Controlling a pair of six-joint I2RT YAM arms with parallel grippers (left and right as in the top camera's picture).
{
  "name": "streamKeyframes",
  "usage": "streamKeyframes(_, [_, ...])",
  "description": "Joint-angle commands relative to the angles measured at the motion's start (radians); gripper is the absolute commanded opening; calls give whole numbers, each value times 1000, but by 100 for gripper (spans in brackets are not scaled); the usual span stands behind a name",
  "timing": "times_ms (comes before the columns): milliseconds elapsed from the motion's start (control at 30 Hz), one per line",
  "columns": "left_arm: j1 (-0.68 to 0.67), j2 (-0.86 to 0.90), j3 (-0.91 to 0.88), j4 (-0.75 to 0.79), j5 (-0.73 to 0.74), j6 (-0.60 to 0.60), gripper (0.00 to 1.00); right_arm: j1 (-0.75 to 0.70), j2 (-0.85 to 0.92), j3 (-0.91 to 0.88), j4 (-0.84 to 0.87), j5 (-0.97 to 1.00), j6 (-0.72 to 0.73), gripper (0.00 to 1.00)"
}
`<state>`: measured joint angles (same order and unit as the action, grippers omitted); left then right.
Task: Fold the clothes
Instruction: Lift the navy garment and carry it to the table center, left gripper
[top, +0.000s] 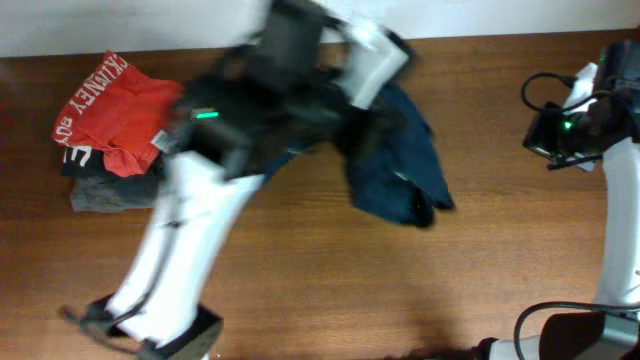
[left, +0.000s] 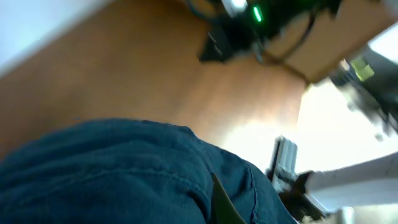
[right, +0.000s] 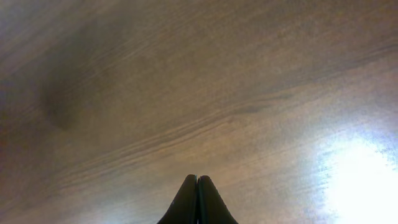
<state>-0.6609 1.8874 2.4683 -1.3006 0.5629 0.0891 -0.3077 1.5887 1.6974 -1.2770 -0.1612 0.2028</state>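
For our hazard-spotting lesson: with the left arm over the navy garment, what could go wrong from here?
The navy garment looks bunched, and the right tool sits shut over bare table, so one-armed folding may come out crooked. The left arm is close to the red garment and could drag it.

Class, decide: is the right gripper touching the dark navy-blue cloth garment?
Apart. Overhead, the dark navy-blue garment hangs from the left gripper; right wrist view shows the right gripper over bare wooden table.

Left arm (top: 190, 240) blurred in overhead, hiding upper left of navy garment (top: 400, 170). Left wrist view blurry; garment cut by bottom edge, left gripper (left: 217, 204) buried, only dark sliver shows. Grey garment (top: 105, 195) mostly under red garment (top: 115, 110). Right gripper (right: 197, 183) cropped at bottom edge.
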Motion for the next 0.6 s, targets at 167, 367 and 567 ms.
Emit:
streamKeyframes(167, [-204, 74, 12, 28, 13, 51, 1, -42, -24, 19, -5, -30, -26, 4])
streamKeyframes(367, [-179, 74, 14, 39, -105, -146, 1, -42, -24, 19, 4, -30, -30, 4])
streamKeyframes(567, [-59, 112, 14, 57, -116, -300, 0, -42, -24, 19, 15, -30, -30, 4])
